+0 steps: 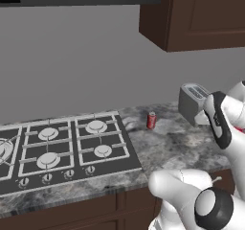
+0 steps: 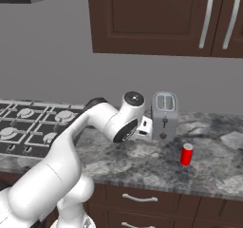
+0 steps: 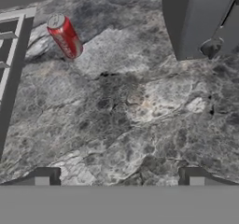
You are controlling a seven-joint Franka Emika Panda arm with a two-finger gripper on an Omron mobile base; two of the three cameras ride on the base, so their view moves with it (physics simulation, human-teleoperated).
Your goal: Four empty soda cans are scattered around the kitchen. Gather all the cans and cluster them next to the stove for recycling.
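One red soda can (image 1: 151, 120) stands upright on the granite counter, just right of the stove (image 1: 62, 147). In the hand view this can (image 3: 65, 36) is at the upper left, beside the stove's edge (image 3: 11, 55). A second soda can (image 2: 187, 154) stands to the right of the toaster, nearer the counter's front edge. My gripper (image 3: 119, 178) hovers over bare counter between the first can and the toaster. It is open with nothing between its fingertips (image 3: 46, 176). My hand (image 2: 144, 126) sits low, just left of the toaster.
A silver slot toaster (image 2: 164, 114) stands at the back of the counter, close to my hand; it fills the upper right of the hand view (image 3: 200, 17). Dark wood cabinets (image 2: 152, 18) hang above. The counter's front edge (image 2: 142, 182) is below.
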